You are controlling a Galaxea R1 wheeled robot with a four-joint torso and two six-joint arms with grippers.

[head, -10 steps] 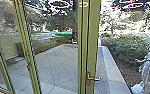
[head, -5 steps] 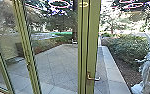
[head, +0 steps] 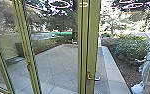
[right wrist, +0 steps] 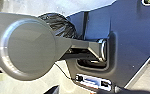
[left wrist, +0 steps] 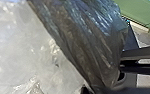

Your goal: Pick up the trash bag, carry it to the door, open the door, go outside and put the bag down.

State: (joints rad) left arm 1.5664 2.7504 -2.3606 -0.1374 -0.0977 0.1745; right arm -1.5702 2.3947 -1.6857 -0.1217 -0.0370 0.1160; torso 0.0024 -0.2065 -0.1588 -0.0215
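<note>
Head view: looked out through tall glass panes in olive-green frames (head: 27, 60) onto a wide terrace of grey square paving slabs (head: 56, 62), laid on the diagonal. Found a band of long, paler slabs (head: 111, 67) along the terrace's right edge, running away from the glass, with a bed of brown mulch (head: 126, 67) and dense green bushes (head: 127, 48) just beside. Saw the widest run of paving ahead and to the left, narrowing between planting towards the trees. Met the broad olive-green upright of the door (head: 92, 47) near the middle, with a bent metal lever handle (head: 93, 79) low on it; could not tell from this whether open or closed. Noticed a whitish, crumpled-looking shape (head: 148, 67) at the far right, but could not make out its nature. Found the trash bag, dark, glossy, creased plastic (left wrist: 83, 37), large and close in the left wrist view, near a flat green surface with a pale edge (left wrist: 141, 12). Saw more dark, wrinkled plastic (right wrist: 62, 25) partly behind the arm in the right wrist view. Could not tell the state of the left gripper (left wrist: 98, 89) or the right gripper (right wrist: 85, 90).
</note>
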